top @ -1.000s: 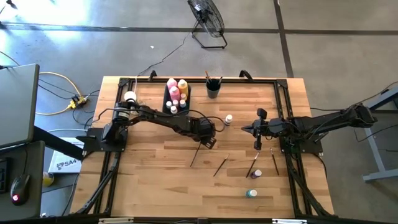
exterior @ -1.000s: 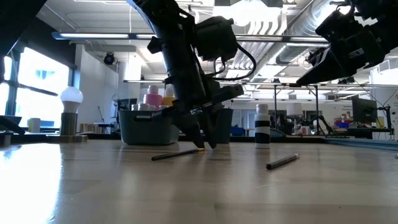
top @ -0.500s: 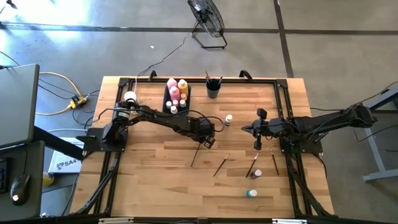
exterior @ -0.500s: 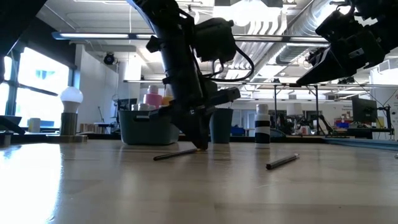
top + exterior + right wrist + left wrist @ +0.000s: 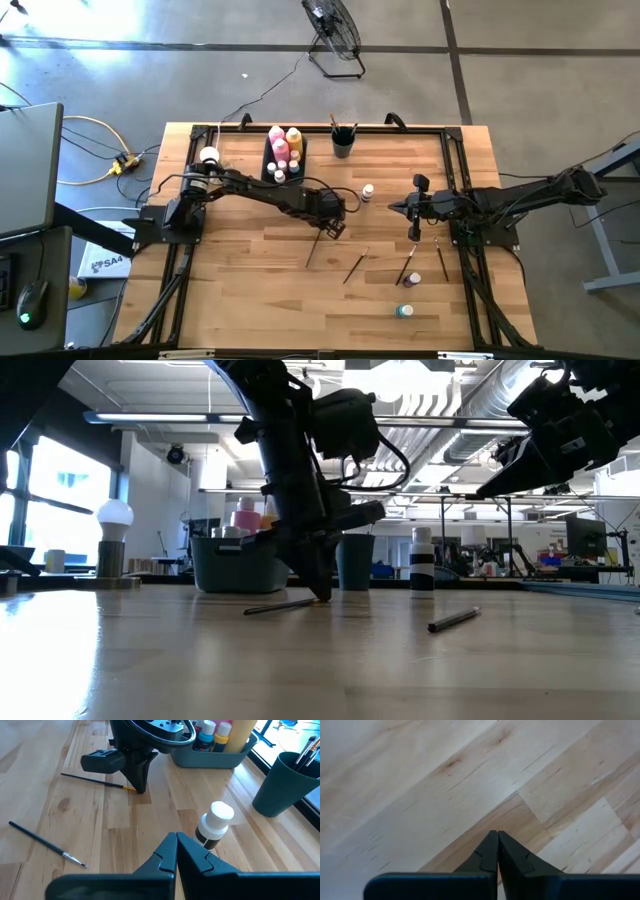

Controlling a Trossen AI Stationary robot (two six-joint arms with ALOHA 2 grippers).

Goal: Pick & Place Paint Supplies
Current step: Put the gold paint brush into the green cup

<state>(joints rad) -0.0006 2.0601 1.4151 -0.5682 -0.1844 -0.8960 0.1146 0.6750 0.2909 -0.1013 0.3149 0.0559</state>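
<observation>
Progress, judged from layout: partly done. The tray [image 5: 268, 160] at the back of the surface [image 5: 250, 270] already holds the pink bottle [image 5: 277, 137] and yellow bottle [image 5: 294, 138] plus a few small paint bottles; the cup [image 5: 343, 145] beside it has brushes standing in it.

Left loose on the surface: a white-capped bottle [image 5: 368, 190] mid-surface, two more small bottles nearer the front edge [image 5: 415, 279] [image 5: 404, 311], and four brushes lying flat. So roughly half the small stuff is still to go.

Left gripper [image 5: 331, 228] is down at the surface, fingers [image 5: 495, 855] pressed together. The target brush [image 5: 315, 248] has its ferrule end right at the fingertips: in the right wrist view the yellowish ferrule [image 5: 129, 787] meets the tip of the left fingers, handle running away across the boards. Left wrist view shows no brush between the closed fingers, only bare wood, so I can't confirm it's actually pinched. It may be clamped at the very tip or missed.

Right gripper [image 5: 414, 214] hovers above the surface, fingers together, holding nothing; the white-capped bottle [image 5: 214, 825] stands just beyond its tips.
</observation>
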